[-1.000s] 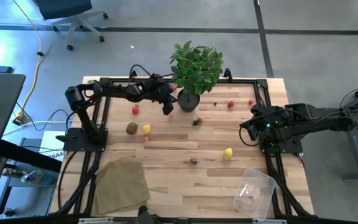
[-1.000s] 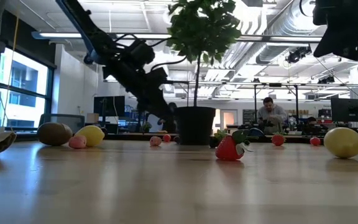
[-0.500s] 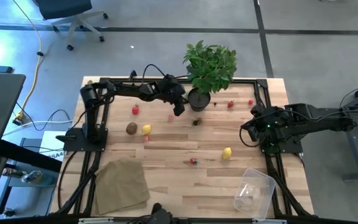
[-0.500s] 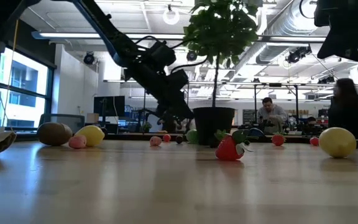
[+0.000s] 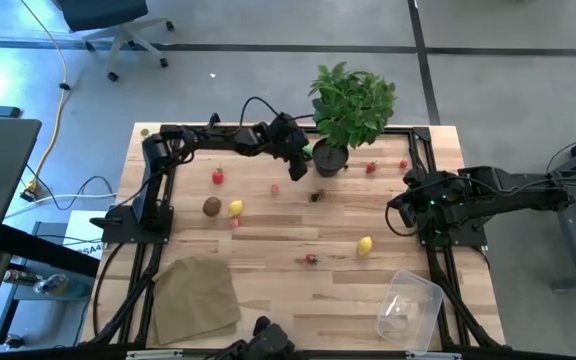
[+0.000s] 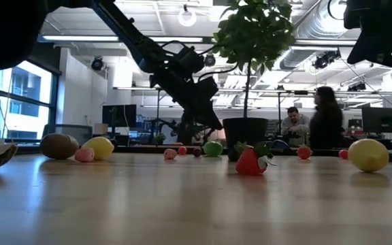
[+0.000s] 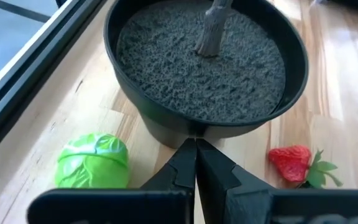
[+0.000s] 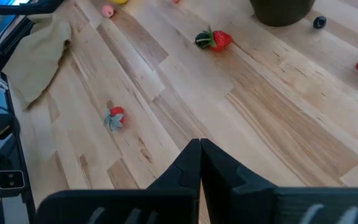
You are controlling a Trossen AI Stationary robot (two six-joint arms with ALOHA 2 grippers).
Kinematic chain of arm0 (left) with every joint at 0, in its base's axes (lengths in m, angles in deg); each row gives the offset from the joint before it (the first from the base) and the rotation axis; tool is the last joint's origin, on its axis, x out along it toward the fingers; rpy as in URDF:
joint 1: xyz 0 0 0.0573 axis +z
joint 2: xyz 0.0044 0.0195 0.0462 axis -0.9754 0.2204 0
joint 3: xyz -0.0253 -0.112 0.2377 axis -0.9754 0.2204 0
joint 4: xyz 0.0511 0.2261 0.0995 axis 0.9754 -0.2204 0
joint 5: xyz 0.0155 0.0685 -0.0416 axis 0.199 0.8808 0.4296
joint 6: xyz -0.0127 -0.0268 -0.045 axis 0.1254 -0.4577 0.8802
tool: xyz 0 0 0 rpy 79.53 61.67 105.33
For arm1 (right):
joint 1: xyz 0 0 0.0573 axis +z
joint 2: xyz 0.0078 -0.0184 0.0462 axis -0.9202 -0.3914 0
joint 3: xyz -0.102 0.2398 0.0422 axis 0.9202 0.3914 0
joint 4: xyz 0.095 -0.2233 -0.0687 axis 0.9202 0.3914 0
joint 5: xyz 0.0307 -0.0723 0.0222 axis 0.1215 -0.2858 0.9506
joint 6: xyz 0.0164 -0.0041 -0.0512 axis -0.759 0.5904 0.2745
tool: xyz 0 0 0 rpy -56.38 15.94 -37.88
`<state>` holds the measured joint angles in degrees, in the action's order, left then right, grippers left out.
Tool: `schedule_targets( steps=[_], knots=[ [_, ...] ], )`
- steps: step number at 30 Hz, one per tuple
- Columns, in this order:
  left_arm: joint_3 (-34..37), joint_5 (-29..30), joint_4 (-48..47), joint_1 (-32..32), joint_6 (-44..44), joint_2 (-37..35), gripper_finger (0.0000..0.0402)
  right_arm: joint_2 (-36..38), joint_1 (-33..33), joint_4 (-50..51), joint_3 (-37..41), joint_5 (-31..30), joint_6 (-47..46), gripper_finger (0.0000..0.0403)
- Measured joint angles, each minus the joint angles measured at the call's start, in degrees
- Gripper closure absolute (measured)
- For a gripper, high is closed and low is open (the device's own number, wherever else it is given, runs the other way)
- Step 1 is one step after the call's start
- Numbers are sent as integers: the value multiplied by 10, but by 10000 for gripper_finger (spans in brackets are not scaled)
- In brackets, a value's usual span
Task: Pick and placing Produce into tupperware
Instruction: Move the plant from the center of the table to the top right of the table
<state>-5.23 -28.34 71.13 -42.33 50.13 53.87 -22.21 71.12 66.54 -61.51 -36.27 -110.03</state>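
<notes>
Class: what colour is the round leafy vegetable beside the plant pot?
Light green; clearest in the left wrist view.

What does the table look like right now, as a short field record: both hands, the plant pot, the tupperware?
left hand: shut, empty, tips against the plant pot
right hand: shut, empty, above bare table at the right side
beside left hand: green produce piece, strawberry
tupperware: near right corner, no produce visible inside
cloth: near left corner
</notes>
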Motion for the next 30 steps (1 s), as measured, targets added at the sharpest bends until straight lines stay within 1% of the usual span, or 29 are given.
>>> schedule_targets(
  steps=[7,11,15,20,22,24,30],
  knots=[
    [-2,2,-9,4,-5,0,401,0,0,0,0,0,0,403],
    [-2,-43,-31,3,-18,0,401,0,0,0,0,4,-1,403],
    [-1,-64,-67,-6,-41,0,401,0,0,0,0,3,0,403],
    [-1,-71,-56,-22,-43,0,401,0,0,0,0,-2,4,403],
    [-2,-92,-39,-22,-39,0,401,0,0,0,0,-2,4,403],
    [-8,-108,-44,-21,-32,0,401,0,0,0,0,-2,4,403],
    [-29,-99,-46,-20,-19,0,401,0,0,0,0,-4,8,403]
  ],
)
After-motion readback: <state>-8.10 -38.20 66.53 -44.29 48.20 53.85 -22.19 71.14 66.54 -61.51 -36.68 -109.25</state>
